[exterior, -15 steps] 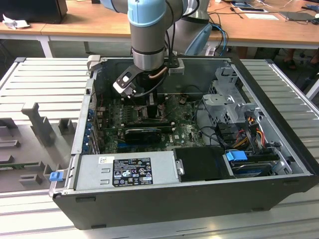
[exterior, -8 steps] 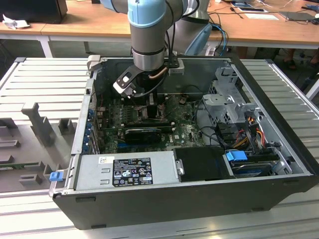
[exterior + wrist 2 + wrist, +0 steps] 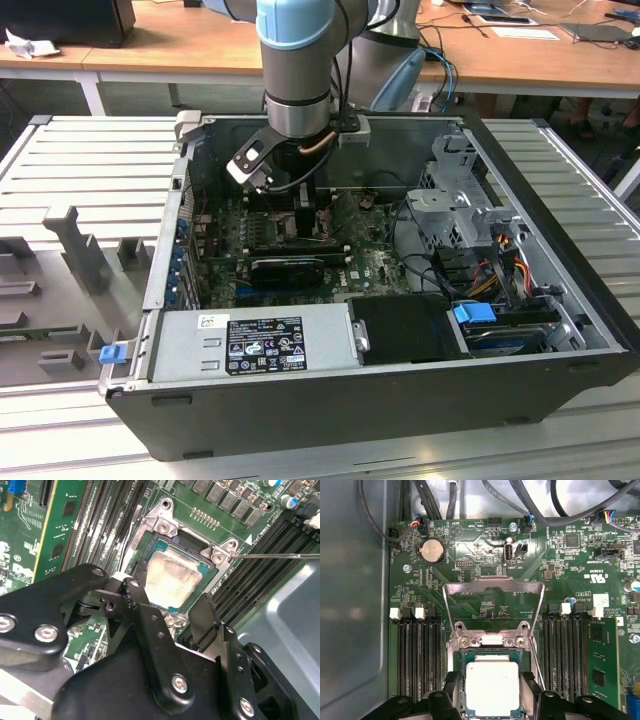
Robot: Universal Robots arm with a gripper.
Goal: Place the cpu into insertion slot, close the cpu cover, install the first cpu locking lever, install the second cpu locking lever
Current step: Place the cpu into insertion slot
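Exterior view: you see the arm (image 3: 295, 60) reaching down into an open dark-grey computer case (image 3: 400, 400), which lies on a ribbed metal desk (image 3: 80, 160). The claw (image 3: 300, 222) sits low over the green motherboard (image 3: 375, 265). A boxy silver power supply (image 3: 250, 345) lies along the case wall nearest this camera.

In the first wrist view, note the cpu (image 3: 491, 687), a flat square chip with a pale, matte silvery-beige top and rounded corners. It lies flat inside the insertion slot (image 3: 492, 653), a dark square socket with a bright metal rim, ringed by green circuit board. The cpu cover (image 3: 492, 585) is a thin grey metal frame with a square central opening. It is swung open on its hinge, away from the socket, and you see the board through the opening. Long black memory slots (image 3: 417, 655) run along both sides of the socket. A round silver coin cell (image 3: 432, 551) sits beyond the cover.

In the second wrist view, the claw's black, screw-fastened fingers (image 3: 137, 597) are spread apart, one on each side of the chip. You cannot tell whether their tips touch the chip's edges. A thin, straight steel locking lever (image 3: 280, 556) extends from the socket's corner across the neighbouring memory slots.
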